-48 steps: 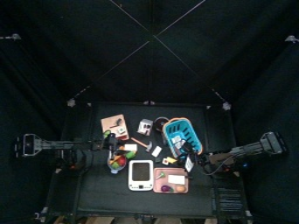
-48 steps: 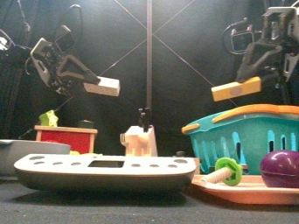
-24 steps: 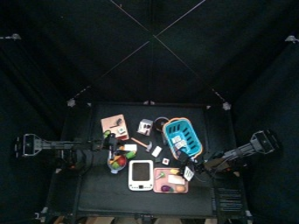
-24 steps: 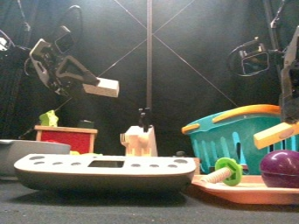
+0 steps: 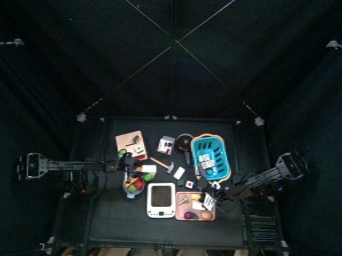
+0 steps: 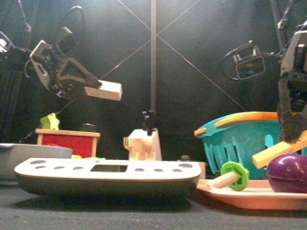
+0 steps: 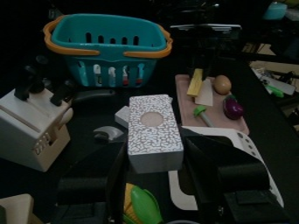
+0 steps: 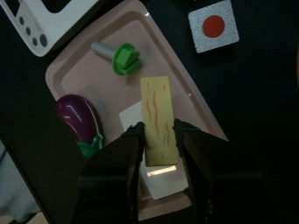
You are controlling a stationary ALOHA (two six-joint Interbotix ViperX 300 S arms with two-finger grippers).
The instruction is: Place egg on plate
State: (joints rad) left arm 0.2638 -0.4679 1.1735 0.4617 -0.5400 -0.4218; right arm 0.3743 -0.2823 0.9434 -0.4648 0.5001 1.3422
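The pink plate [image 8: 82, 70] lies at the table's front right [image 5: 198, 213] and shows low in the front view [image 6: 240, 190]. In the left wrist view a small brown egg [image 7: 222, 84] rests on the plate [image 7: 216, 124]; the top view shows it too. My right gripper [image 8: 159, 140] is shut on a flat tan block [image 8: 156, 105] and hangs just above the plate [image 6: 292, 145]. My left gripper [image 7: 155, 145] is shut on a white speckled box [image 7: 153, 131], held high at the left [image 6: 99, 88].
A purple eggplant [image 8: 79, 118] and a green piece [image 8: 122, 58] lie on the plate. A teal basket [image 6: 246, 139] stands behind it. A white keypad device [image 6: 106, 171] lies in front, with a white knife block [image 6: 144, 144] and a red box [image 6: 66, 142] behind.
My right gripper has come down with the tan block from above the basket to just over the plate. The left arm has not moved.
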